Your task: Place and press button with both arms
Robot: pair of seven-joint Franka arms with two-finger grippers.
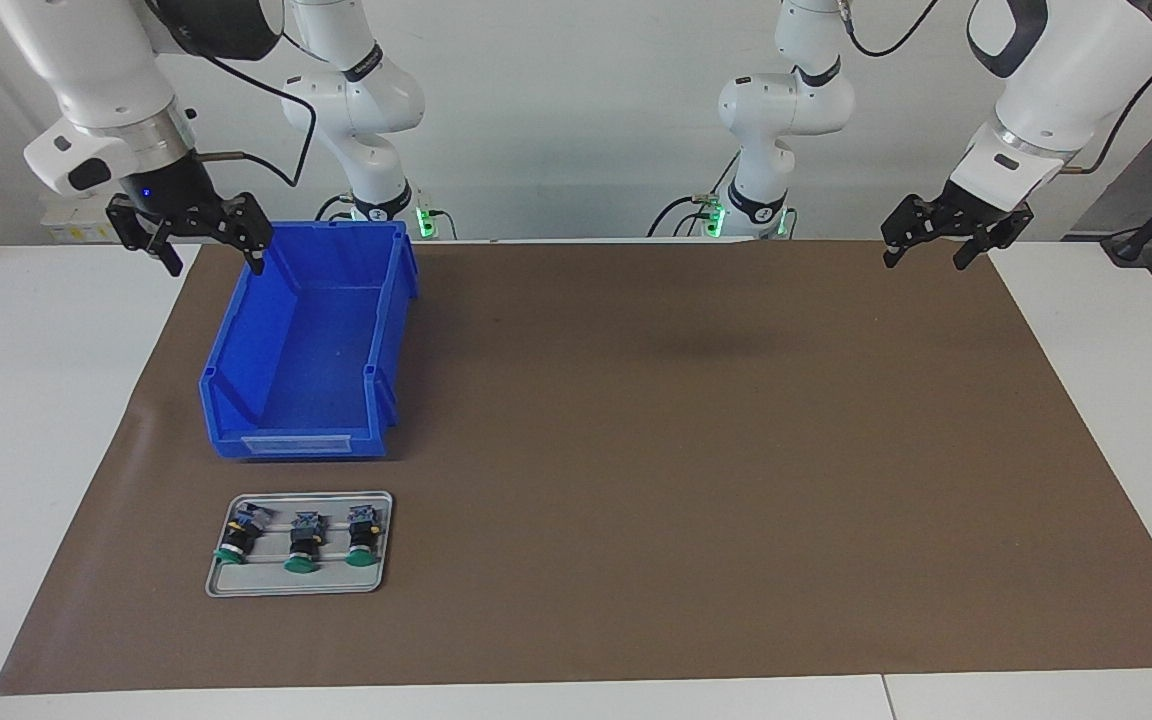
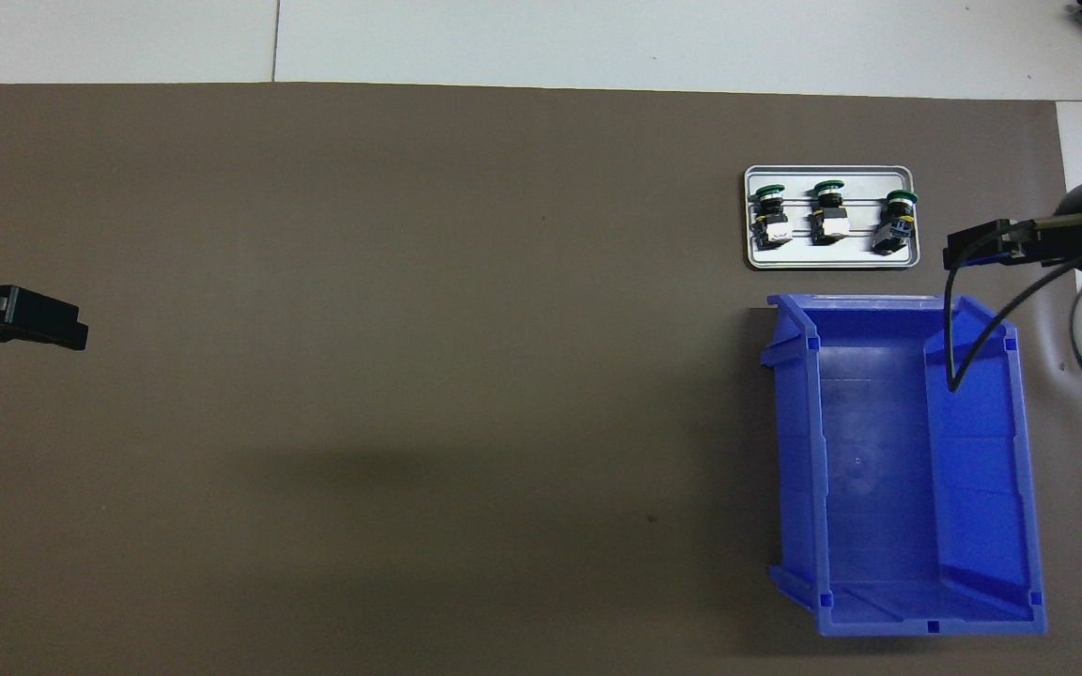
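Three identical green-capped buttons lie on their sides in a small grey tray, caps pointing away from the robots: one toward the right arm's end, one in the middle, one beside it. They also show in the overhead view. My right gripper hangs open and empty over the nearer corner of the blue bin. My left gripper hangs open and empty over the brown mat's side edge at the left arm's end, well apart from the tray.
The blue bin is empty and stands between the robots and the tray. A brown mat covers the white table.
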